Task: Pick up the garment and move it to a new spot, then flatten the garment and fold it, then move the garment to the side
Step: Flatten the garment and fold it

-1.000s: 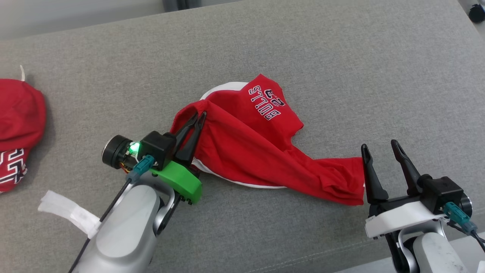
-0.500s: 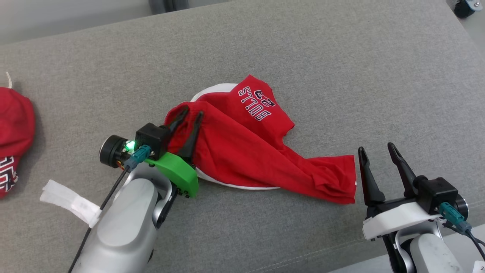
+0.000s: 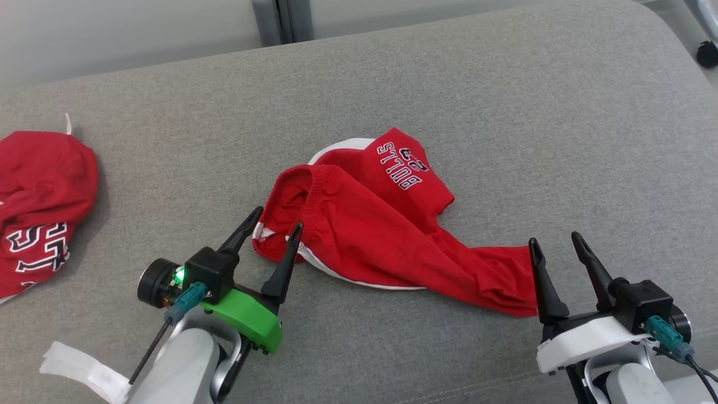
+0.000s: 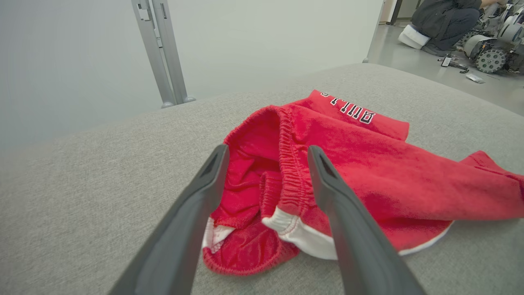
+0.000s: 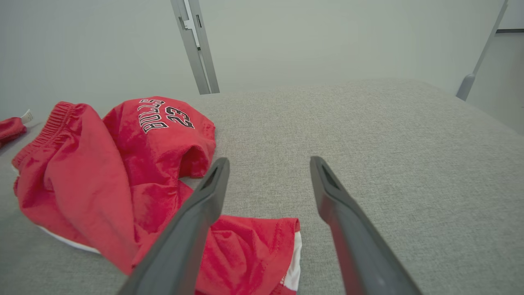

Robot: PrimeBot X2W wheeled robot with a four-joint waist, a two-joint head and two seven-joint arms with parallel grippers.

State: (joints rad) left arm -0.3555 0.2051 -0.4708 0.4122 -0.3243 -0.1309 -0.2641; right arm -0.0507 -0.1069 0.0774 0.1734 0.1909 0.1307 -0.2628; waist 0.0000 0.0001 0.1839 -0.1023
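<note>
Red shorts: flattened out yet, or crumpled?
Crumpled: the red shorts lie twisted, waistband gaping open, one leg bunched in folds near the right gripper.

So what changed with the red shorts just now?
The left gripper let go of the shorts at the waistband, opened wide and pulled back toward the robot. The shorts stayed crumpled on the grey cushion, and the right gripper stayed open beside the leg end.

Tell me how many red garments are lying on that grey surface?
2: the red shorts in the middle, and another red garment at the far left, partly out of frame.
</note>
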